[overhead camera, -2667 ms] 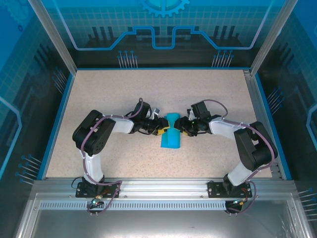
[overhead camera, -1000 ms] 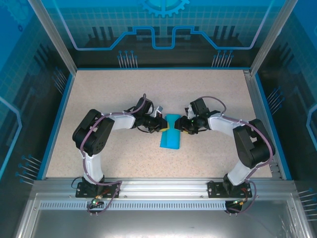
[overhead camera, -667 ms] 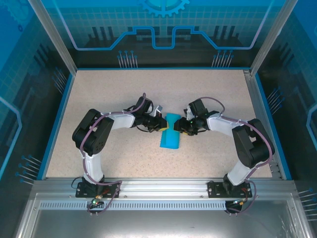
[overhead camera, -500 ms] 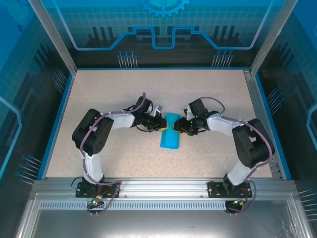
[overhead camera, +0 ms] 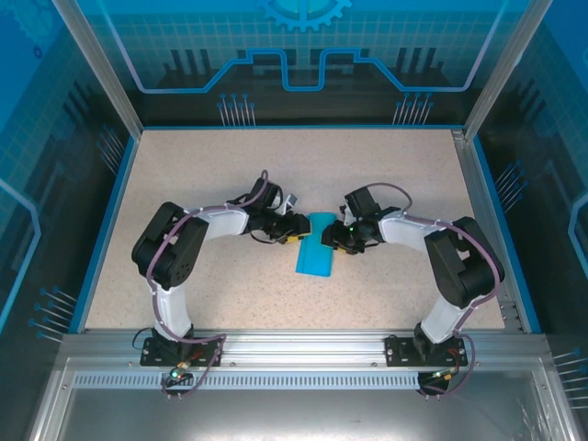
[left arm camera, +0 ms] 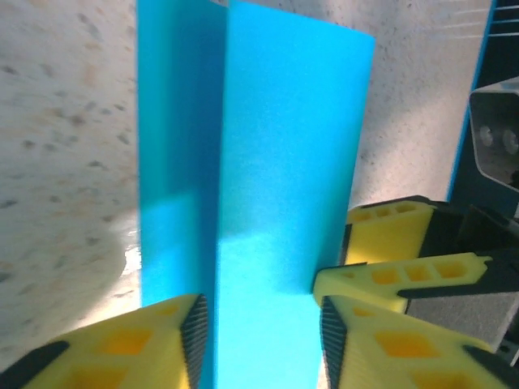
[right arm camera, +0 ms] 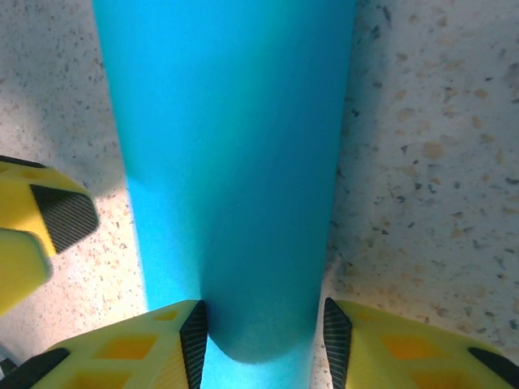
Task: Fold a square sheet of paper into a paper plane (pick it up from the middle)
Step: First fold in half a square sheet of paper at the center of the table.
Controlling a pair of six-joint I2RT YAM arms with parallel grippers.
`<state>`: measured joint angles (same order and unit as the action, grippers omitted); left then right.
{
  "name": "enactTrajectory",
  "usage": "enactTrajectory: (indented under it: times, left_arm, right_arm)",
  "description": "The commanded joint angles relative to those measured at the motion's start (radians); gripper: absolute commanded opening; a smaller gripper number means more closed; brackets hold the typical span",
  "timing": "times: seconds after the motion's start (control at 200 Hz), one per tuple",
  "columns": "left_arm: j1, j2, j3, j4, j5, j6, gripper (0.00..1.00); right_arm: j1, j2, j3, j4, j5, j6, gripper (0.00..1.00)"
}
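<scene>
No legible text or markings

top external: fixed, high behind the arm bases (overhead camera: 175,344), tilted down over the whole table (overhead camera: 184,184); far off.
left wrist: on the left gripper (left arm camera: 259,340), faces down, very close.
right wrist: on the right gripper (right arm camera: 263,340), same, very close.
shared: all three catch the sheet of paper (overhead camera: 315,250) and speckled tabletop; each wrist view glimpses the other's fingers (left arm camera: 389,279).

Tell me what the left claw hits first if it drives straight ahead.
The square sheet of paper: its folded strip lies between the fingers of the left claw, so contact is likely immediate.
</scene>
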<state>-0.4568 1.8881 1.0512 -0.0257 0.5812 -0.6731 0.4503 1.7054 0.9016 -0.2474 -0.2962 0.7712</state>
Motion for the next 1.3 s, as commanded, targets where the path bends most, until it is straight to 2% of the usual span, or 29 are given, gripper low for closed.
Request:
enactTrajectory:
  times: [0.0,0.11,0.205,0.57,0.74,1.295]
  left_arm:
    - [0.01,-0.111,-0.023,-0.087,-0.143,0.021,0.52]
    - [0.016,-0.168,-0.06,-0.108,-0.22,0.017,0.53]
    - [0.026,-0.196,-0.083,-0.109,-0.24,0.015,0.53]
    - [0.053,-0.202,-0.103,-0.103,-0.212,0.023,0.53]
    - [0.054,-0.201,-0.112,-0.083,-0.193,0.023,0.52]
    - [0.055,-0.174,-0.104,-0.075,-0.15,0.032,0.51]
  right_arm:
    - [0.029,0.023,0.047,-0.052,0.069,0.035,0.47]
    - [0.043,0.043,0.075,-0.083,0.091,0.038,0.47]
    - [0.061,0.067,0.109,-0.124,0.118,0.036,0.48]
    - [0.095,0.154,0.233,-0.281,0.177,-0.029,0.51]
    - [0.097,0.173,0.242,-0.283,0.182,-0.003,0.51]
    - [0.109,0.241,0.362,-0.39,0.194,-0.129,0.54]
